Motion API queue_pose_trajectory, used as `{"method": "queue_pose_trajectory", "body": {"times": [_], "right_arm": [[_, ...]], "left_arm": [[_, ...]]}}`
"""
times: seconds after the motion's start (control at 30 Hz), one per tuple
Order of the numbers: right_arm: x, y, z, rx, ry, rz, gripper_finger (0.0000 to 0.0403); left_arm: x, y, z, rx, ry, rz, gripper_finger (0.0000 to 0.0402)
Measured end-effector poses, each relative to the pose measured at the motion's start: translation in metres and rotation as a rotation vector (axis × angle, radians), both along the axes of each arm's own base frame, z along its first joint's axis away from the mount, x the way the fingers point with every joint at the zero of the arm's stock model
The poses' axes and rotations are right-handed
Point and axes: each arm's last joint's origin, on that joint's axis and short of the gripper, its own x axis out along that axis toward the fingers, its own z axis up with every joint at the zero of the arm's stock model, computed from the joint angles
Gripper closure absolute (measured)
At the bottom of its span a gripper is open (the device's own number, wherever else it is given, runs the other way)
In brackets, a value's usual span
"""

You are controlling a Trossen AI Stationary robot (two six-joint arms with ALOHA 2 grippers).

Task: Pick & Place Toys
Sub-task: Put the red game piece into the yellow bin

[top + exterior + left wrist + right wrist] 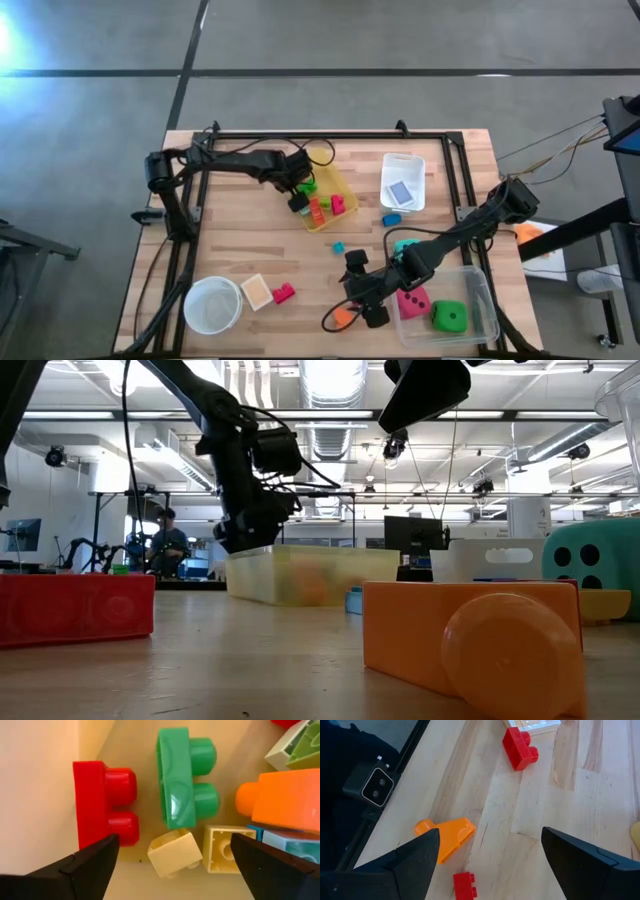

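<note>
My left gripper stands open, pointing down into the yellow bin. Below its fingers lie a red block, a green block, two pale yellow blocks and an orange block. My right gripper hovers open above the table near the front edge, with an orange block and a small red block on the wood beneath it. Another red block lies farther off. A pink die and a green die sit in the clear bin.
A white bin holds a blue block. A teal die, a blue block and a small teal block lie on the table. A white bowl and a cream square tub stand front left.
</note>
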Motion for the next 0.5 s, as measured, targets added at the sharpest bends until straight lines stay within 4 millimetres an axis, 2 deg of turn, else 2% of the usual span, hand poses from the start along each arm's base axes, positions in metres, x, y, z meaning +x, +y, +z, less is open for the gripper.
{"method": "queue_pose_trajectory", "body": {"times": [0.5], "right_arm": [[0.000,0.000,0.000,0.002,0.001,-0.002,0.0060]], "left_arm": [[0.003,0.000,0.016,-0.006,0.026,-0.002,0.0008]]}}
